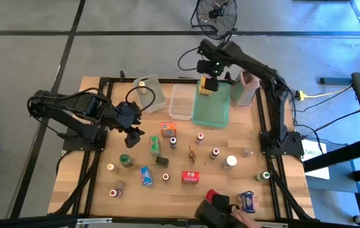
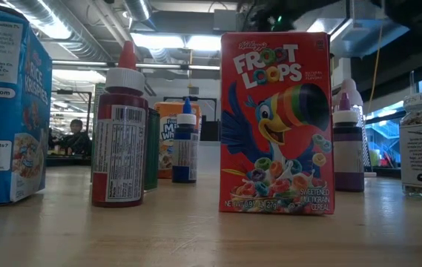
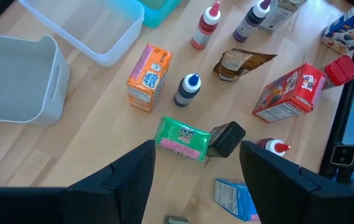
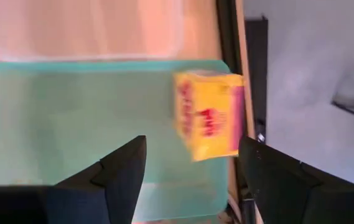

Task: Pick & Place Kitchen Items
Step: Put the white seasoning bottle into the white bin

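a pale wooden table is filling the frame's middle, carrying two clear bins and a teal tray at its upper edge, with small bottles and boxes lying scattered lower down.

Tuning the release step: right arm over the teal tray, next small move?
Probably lift the right gripper straight up and clear. Its fingers look open, and the small yellow box appears blurred below them over the shallow teal plastic tray, seemingly released already.

Likely a robotics lab or workshop: a wooden table on a bare concrete floor, a floor fan, loose cables, and fluorescent ceiling lights over exposed ducts.
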You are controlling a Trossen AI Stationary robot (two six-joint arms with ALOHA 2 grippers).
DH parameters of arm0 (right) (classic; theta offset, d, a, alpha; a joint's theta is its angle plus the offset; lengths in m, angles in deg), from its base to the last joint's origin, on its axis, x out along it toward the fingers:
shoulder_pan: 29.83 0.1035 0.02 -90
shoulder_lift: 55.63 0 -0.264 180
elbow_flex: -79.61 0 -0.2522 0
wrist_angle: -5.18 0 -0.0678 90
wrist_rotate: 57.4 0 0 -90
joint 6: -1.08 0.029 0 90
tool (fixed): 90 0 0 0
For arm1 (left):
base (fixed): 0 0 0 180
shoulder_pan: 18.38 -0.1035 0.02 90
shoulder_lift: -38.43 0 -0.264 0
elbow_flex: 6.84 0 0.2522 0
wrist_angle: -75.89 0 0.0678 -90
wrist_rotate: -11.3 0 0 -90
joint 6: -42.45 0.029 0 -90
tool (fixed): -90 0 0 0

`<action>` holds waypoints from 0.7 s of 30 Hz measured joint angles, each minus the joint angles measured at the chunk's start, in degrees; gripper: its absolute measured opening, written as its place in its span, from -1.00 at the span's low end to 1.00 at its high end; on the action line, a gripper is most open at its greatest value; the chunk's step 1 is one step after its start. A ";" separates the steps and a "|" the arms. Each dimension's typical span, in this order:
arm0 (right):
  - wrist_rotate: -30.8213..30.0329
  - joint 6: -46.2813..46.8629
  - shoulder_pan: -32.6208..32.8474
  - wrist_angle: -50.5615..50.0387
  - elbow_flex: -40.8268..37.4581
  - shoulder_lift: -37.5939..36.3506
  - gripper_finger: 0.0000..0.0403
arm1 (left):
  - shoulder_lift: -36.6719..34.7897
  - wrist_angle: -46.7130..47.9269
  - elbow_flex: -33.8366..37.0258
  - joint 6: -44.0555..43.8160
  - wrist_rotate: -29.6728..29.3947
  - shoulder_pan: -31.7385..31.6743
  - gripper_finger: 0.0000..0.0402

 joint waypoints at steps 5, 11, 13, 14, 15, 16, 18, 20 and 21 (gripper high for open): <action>15.46 0.27 1.07 -6.82 1.90 -5.64 0.27 | 0.00 0.00 0.00 3.24 0.04 0.00 0.14; 36.22 0.53 5.44 -11.75 0.94 -12.83 0.27 | 0.00 0.00 0.00 11.15 1.03 0.00 0.14; 37.48 1.38 8.45 -12.06 0.67 -14.86 0.27 | 0.00 0.02 0.00 13.85 1.38 -0.02 0.14; 37.36 2.27 10.15 -11.96 0.70 -15.66 0.27 | 0.00 0.02 0.00 14.92 1.99 -0.02 0.14; 36.61 4.27 11.70 -12.01 0.68 -16.25 0.27 | 0.00 0.02 0.00 15.73 2.96 -0.02 0.14; 35.37 7.04 13.42 -11.95 0.65 -16.65 0.27 | 0.00 0.15 0.00 16.35 3.96 -0.02 0.14; 33.01 13.00 17.13 -11.96 0.65 -17.39 0.27 | -0.08 1.07 0.00 16.85 6.16 -0.02 0.14; 29.24 19.49 20.85 -11.96 0.65 -17.88 0.27 | -0.60 2.62 0.00 16.91 7.75 0.00 0.14; 26.98 22.70 22.70 -11.98 0.65 -18.00 0.27 | -0.86 3.19 0.00 16.95 7.99 0.00 0.14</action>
